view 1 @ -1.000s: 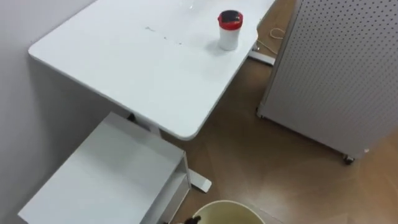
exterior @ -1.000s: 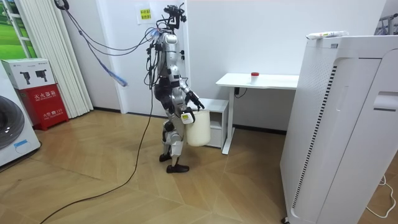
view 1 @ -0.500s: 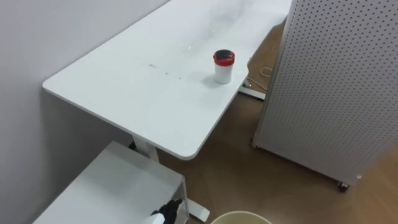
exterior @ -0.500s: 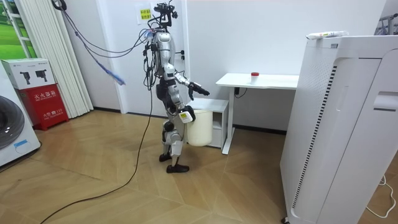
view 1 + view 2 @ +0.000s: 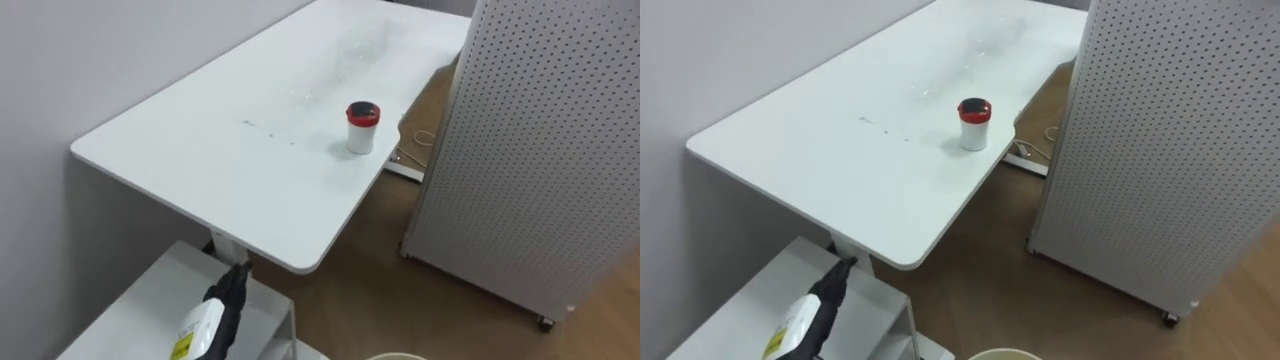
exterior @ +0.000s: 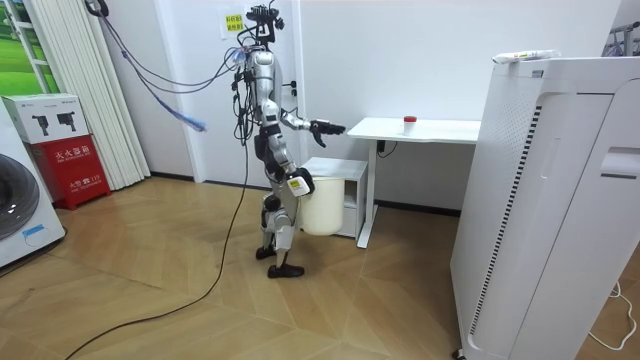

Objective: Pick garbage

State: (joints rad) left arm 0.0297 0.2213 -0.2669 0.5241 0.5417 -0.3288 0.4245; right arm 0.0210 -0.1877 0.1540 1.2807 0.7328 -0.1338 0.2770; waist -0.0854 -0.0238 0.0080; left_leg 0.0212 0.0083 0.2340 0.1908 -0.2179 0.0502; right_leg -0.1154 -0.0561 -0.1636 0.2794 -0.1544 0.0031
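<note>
A white cup with a red lid (image 5: 361, 127) stands upright on the white desk (image 5: 250, 160), near its right edge; in the room view the cup (image 6: 409, 120) is a small red spot on the desk top. My left hand (image 5: 222, 305) is raised at the lower left, fingers straight, short of the desk's near edge and well away from the cup. In the room view I stand facing the desk with that left hand (image 6: 328, 127) stretched toward it. My right hand (image 6: 297, 185) holds a cream bin (image 6: 320, 208) at hip height; the bin's rim (image 5: 1000, 354) shows at the bottom edge.
A low white cabinet (image 5: 140, 320) sits under the desk's near end. A white perforated partition on castors (image 5: 540, 150) stands close to the desk's right side, with brown wood floor (image 5: 380, 290) between them. The wall runs along the left.
My left arm has risen from beside the bin up toward the desk's edge. The eye view has shifted, with the desk and cup sitting lower and the bin sliding down out of it.
</note>
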